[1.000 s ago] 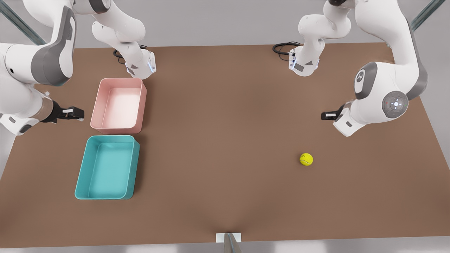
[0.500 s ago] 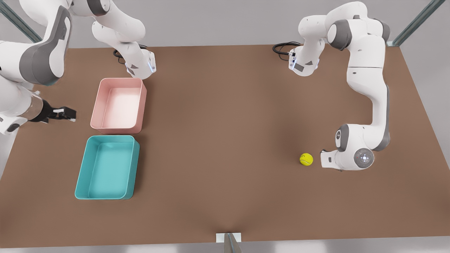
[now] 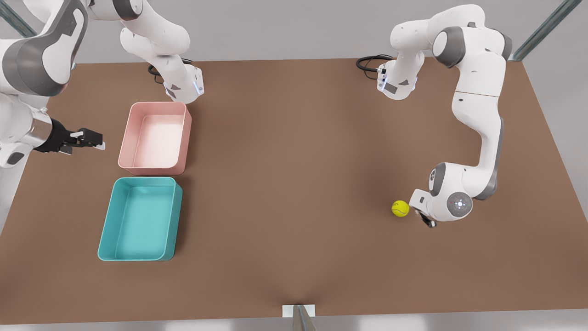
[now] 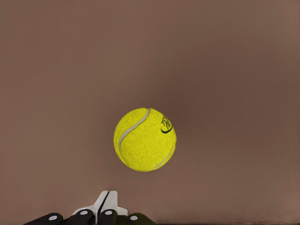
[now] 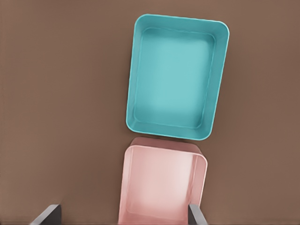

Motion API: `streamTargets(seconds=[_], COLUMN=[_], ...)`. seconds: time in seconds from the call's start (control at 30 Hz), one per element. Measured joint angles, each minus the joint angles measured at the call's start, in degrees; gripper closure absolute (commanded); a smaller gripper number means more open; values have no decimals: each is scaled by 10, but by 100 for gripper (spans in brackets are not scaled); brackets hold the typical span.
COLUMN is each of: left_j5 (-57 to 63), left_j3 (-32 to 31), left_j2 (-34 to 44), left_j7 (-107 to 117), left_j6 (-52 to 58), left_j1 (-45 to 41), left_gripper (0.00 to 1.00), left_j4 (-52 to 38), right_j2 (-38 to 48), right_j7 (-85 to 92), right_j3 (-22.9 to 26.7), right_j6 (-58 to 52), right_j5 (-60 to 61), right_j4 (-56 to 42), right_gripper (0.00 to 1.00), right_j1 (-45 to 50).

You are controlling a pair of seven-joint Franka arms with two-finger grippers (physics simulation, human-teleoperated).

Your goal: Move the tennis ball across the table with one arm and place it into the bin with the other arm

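The tennis ball (image 3: pixel 400 208) rests on the brown table (image 3: pixel 294 184) toward the front view's right. My left gripper (image 3: pixel 427 220) sits low just right of the ball, close to it, and I cannot tell if they touch. In the left wrist view the ball (image 4: pixel 145 139) lies just ahead of the left gripper (image 4: pixel 107 200), whose fingers are shut with nothing between them. The teal bin (image 3: pixel 140 219) stands at the front view's left. My right gripper (image 3: pixel 95 139) hovers open left of the pink tray, and the right wrist view shows the bin (image 5: pixel 177 76) past it.
A pink tray (image 3: pixel 155 138) stands right behind the teal bin, almost touching it; the right wrist view shows it (image 5: pixel 161 180) too. Both arm bases (image 3: pixel 183 87) sit at the table's far edge. A small post (image 3: pixel 298 315) marks the near edge.
The left arm swung down and forward until its gripper reached table level beside the ball. The right gripper drifted slightly to the front view's left. The ball has not moved.
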State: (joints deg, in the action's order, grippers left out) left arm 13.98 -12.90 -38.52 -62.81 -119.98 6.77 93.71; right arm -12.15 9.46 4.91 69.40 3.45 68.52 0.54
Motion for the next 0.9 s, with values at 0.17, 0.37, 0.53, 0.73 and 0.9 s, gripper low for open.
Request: streamTargets(seconds=[0.17,0.37,0.53,0.73,0.9], left_j5=[12,37,45,38,-6], left_j3=[-5,-16,-22,-45,-20], left_j2=[-5,-16,-16,-21,-36], left_j7=[-48,-91,-114,-109,-30], left_j6=[7,2,-15,-43,-52], left_j1=[3,18,23,-4,-180], left_gripper=[79,79,79,79,79], left_j4=[3,10,37,26,-28], right_j2=[-1,-1,-31,-49,-54], right_j7=[1,2,3,4,5], right_j3=[0,-6,-1,0,-1], right_j6=[-8,-12,-6,0,2], right_j5=[5,10,6,5,4], right_j4=[0,-1,-1,-1,0], right_gripper=[0,0,0,0,0], right_j1=[0,6,-1,-2,-1])
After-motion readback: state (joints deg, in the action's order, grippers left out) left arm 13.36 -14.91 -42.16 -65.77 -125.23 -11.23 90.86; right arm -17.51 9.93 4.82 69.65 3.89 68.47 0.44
